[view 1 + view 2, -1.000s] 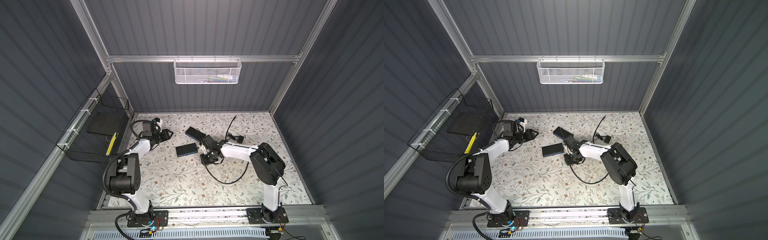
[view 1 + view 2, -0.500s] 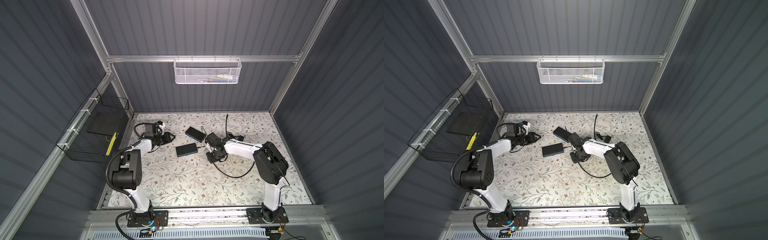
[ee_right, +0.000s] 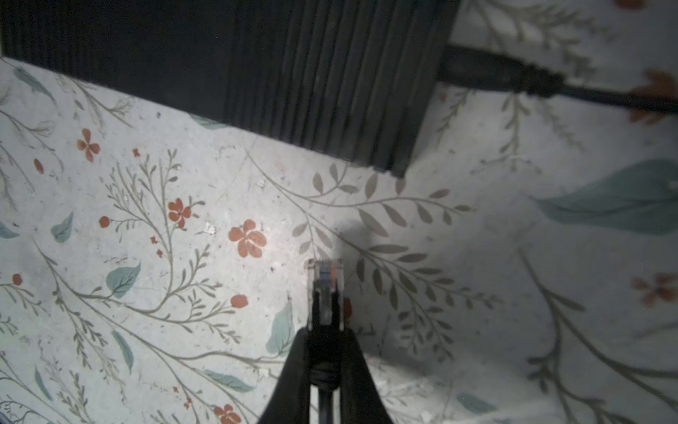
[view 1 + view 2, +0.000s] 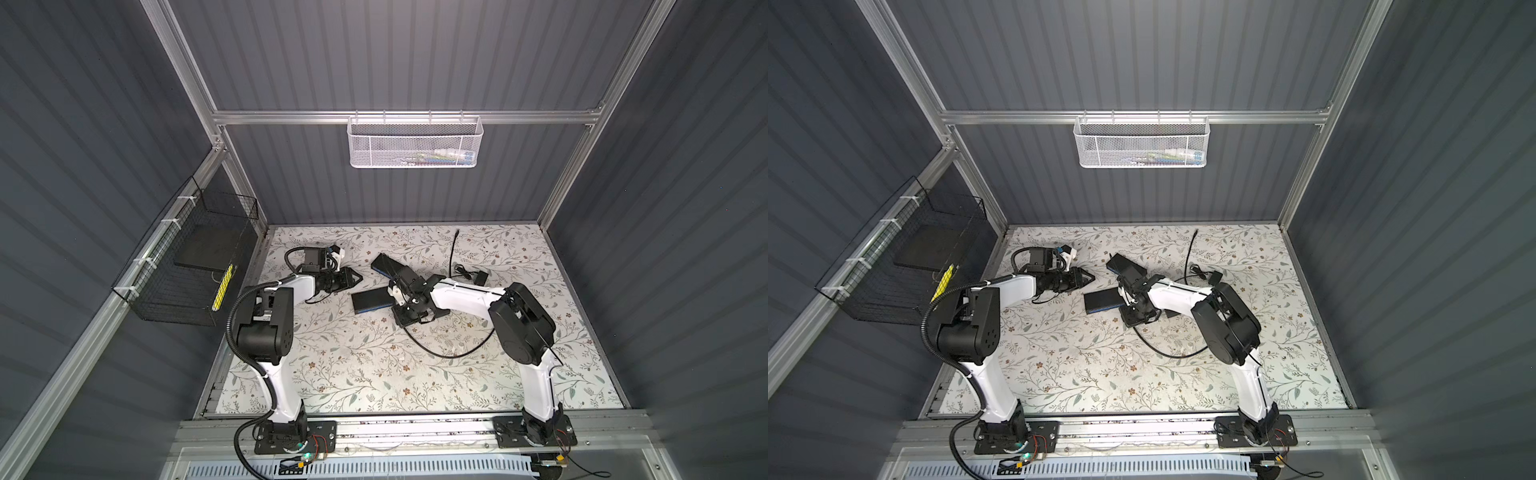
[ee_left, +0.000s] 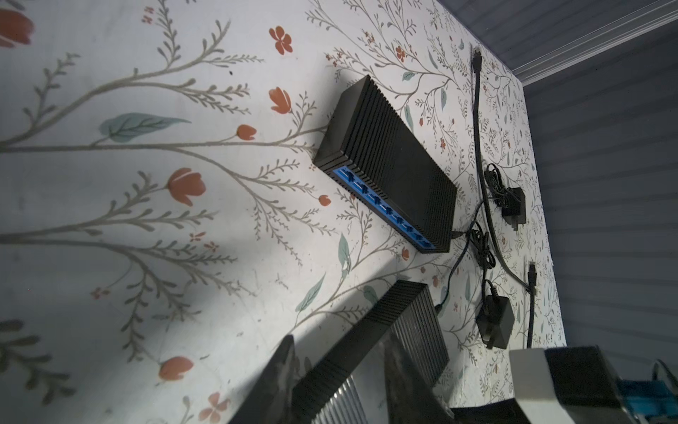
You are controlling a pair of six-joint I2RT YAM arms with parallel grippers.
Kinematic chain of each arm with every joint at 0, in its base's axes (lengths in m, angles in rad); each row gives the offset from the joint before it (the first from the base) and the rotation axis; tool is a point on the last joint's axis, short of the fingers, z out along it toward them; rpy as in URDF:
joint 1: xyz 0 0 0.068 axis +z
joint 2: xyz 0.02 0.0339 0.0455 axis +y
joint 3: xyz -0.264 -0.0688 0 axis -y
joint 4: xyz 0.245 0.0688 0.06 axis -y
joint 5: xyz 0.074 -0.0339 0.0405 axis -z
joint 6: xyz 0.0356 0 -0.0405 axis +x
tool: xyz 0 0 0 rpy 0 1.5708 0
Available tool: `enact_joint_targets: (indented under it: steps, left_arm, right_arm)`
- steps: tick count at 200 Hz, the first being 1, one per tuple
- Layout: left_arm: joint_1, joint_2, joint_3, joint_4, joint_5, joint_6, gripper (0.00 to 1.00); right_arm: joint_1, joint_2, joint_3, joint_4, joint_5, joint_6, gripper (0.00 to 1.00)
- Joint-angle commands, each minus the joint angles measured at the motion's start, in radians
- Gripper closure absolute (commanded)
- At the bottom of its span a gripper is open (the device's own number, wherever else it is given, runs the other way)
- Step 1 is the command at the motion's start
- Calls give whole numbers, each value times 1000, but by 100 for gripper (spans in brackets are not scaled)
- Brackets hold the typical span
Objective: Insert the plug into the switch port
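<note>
Mesh basket (image 4: 374,145) holds unclear items; right gripper (image 3: 324,341), clamping Ethernet plug (image 3: 324,282), sits just right of switch (image 4: 371,298); left gripper (image 4: 356,277) agape.

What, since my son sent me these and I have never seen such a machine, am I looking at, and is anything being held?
These are two robot arms, the left arm and the right arm, bolted along the near edge of a flowered table. Two pictures look down from overhead and are almost alike. The other two come from a small camera on each arm's wrist. On the table lie two flat black switch boxes with blue socket faces, a nearer box and a farther box. There are also a power adapter, a second adapter and a black cable. The right pincer is closed on the cable's clear plug, which is not in any socket. The left pincer is open and holds nothing.
</note>
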State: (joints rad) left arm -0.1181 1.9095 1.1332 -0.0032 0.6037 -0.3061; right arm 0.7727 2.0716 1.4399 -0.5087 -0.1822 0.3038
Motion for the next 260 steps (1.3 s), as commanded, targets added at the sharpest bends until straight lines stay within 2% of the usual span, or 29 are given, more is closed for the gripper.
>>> enact_joint_targets:
  steps: [1,62,135,260]
  left_arm:
    - [-19,28,33,-4,27,22,59]
    - [-73,93,88,-22,29,35,59]
    - [-74,112,60,-21,51,38,60]
    - [-91,148,34,32,101,10,61]
  right_arm:
    - [5,30,2,-5,4,8,100]
    - [11,33,45,-24,34,-27,100]
    - [27,105,172,-77,53,-51,100]
    - [22,155,247,-134,103,-35,100]
